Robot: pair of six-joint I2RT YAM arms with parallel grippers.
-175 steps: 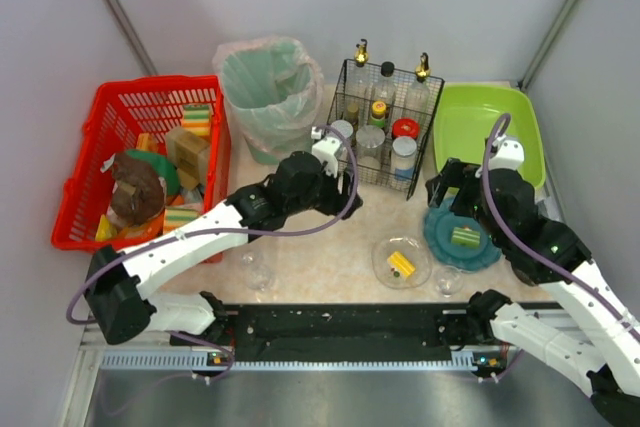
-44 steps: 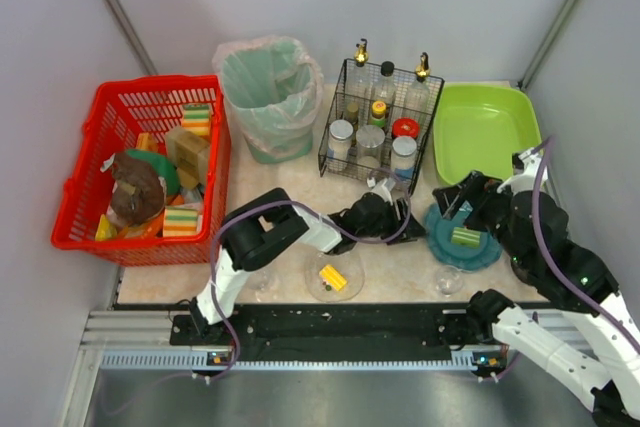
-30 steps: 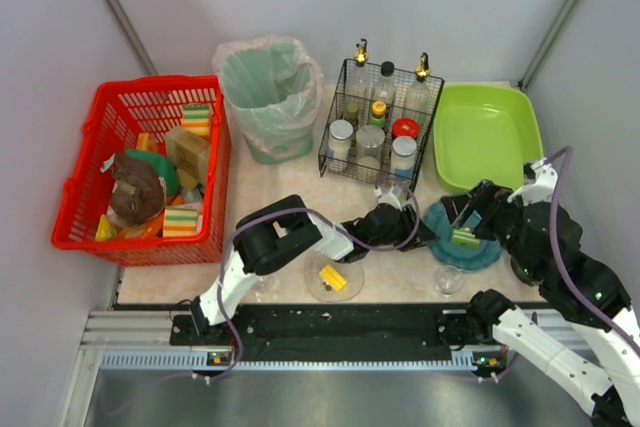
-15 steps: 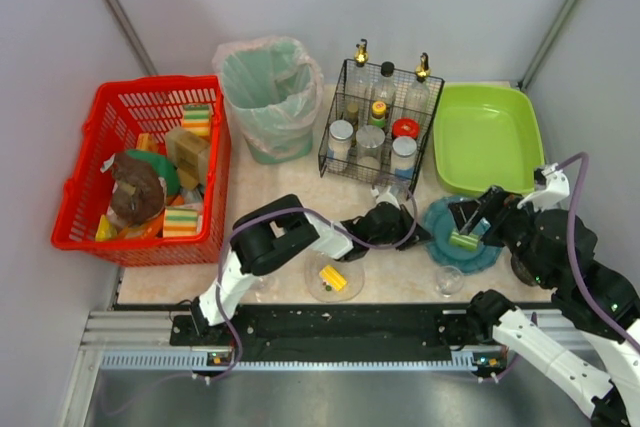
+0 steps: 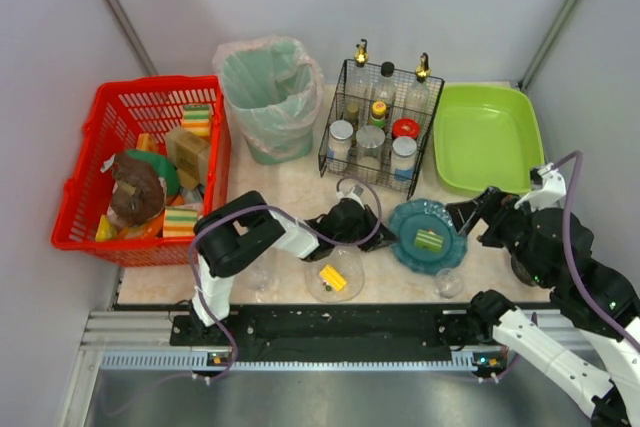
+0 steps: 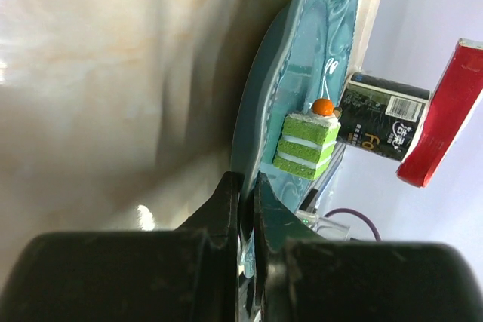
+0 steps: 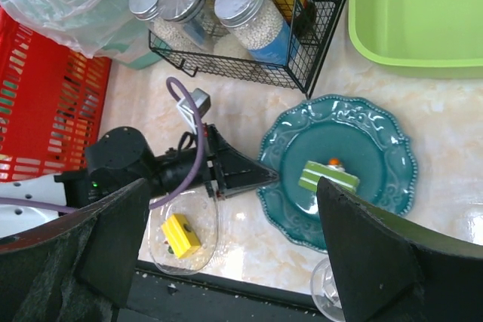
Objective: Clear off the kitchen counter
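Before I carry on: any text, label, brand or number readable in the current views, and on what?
"Fo": pale letters, apparently the start of a word, on a dark label beyond the teal plate; the rest, and its white printed patch, are too blurred.
Blue labels on the lidded jars: print too small to read.
Labels on the bottles: too small to read.

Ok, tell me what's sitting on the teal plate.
A green-and-white layered cake slice with a small orange ball on top lies on the teal plate. The left pincer is shut on the plate's rim, so the bit of rim inside its grip is hidden.
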